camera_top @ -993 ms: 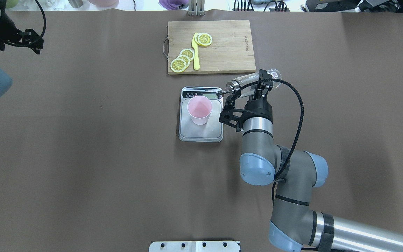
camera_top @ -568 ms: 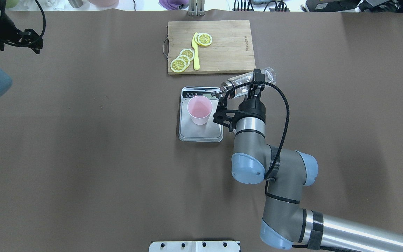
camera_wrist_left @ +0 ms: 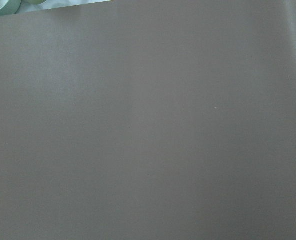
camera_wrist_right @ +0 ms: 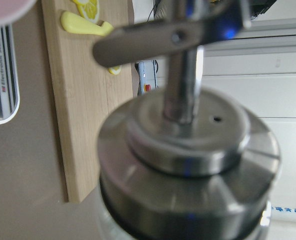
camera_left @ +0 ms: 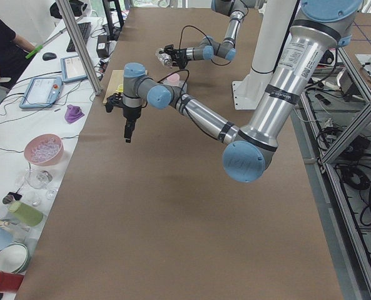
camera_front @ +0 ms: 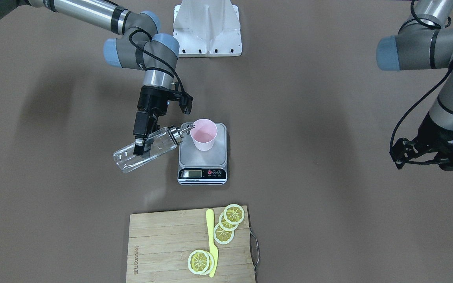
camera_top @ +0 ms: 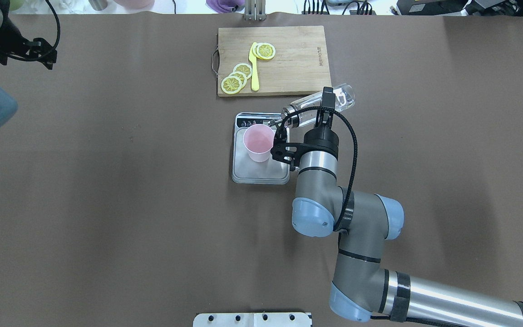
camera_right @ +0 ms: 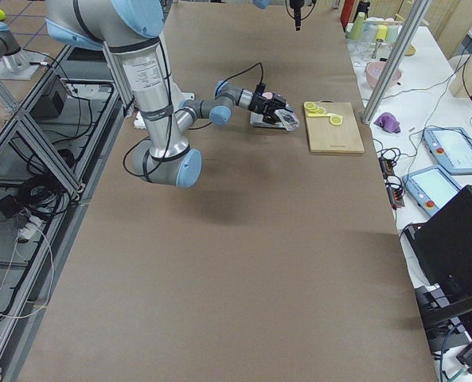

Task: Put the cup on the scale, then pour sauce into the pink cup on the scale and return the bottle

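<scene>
**Operator:** Failure risk at this stage?

**Technician:** Spillage, in my judgement. The right gripper (camera_front: 139, 146) has its jaws clamped on the clear round-bodied glass bottle (camera_front: 159, 144), which is tilted with its metal spout (camera_front: 187, 126) near the rim of the pale pink tapered cup (camera_front: 203, 134). Misalignment would wet the steel-topped digital scale (camera_front: 221, 156).

**Operator:** Cup condition?

**Technician:** Upright on the scale, plain. The left gripper (camera_front: 442, 153) is well apart; its jaws are wide open.

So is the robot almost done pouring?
About halfway. Done: the pink cup stands on the scale. In hand: the right gripper holds the glass bottle tipped, its metal spout at the cup's rim; no stream shows. Left: the pouring itself, then putting the bottle back.
</scene>
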